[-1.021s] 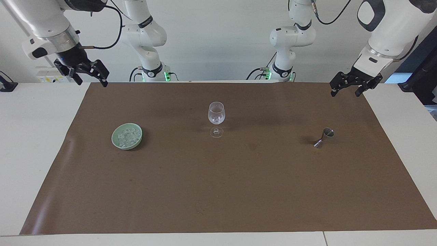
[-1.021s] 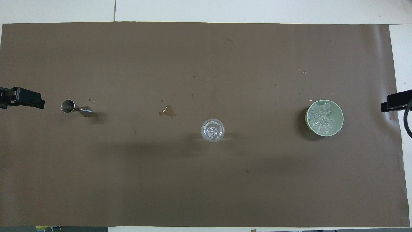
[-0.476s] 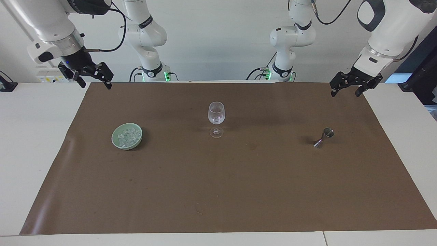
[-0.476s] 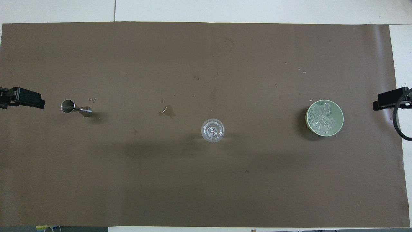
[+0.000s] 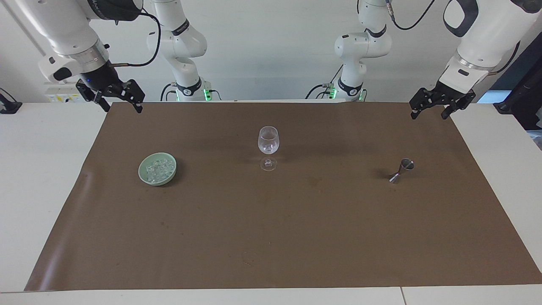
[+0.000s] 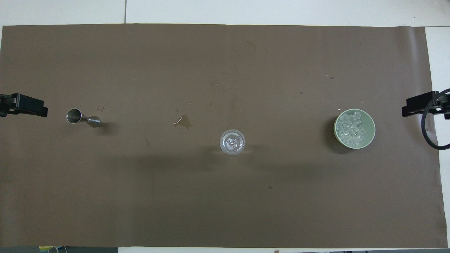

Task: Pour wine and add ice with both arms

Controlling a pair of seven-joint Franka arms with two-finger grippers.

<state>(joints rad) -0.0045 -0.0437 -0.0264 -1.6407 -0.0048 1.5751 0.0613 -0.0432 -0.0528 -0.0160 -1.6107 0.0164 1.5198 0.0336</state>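
Note:
A clear wine glass (image 5: 268,146) stands upright at the middle of the brown mat, with a few ice chunks in its bowl; it also shows in the overhead view (image 6: 232,142). A green bowl (image 5: 141,171) toward the right arm's end holds several ice chunks (image 5: 159,169); the bowl (image 6: 373,131) and ice (image 6: 349,128) show from overhead too. A steel jigger (image 5: 401,170) stands upright toward the left arm's end, also in the overhead view (image 6: 83,117). My right gripper (image 5: 123,106) is open and empty over one end of the mat. My left gripper (image 5: 428,114) is open and empty over the other end.
The brown mat (image 5: 271,237) covers most of the white table. A small wet patch (image 6: 182,121) and scattered droplets lie on it between the jigger and the glass. Both grippers show at the mat's ends from overhead: the left gripper (image 6: 24,105), the right gripper (image 6: 418,107).
My right gripper has moved in from the table's end toward the bowl. The left arm waits, unmoved. Glass, bowl and jigger have not moved.

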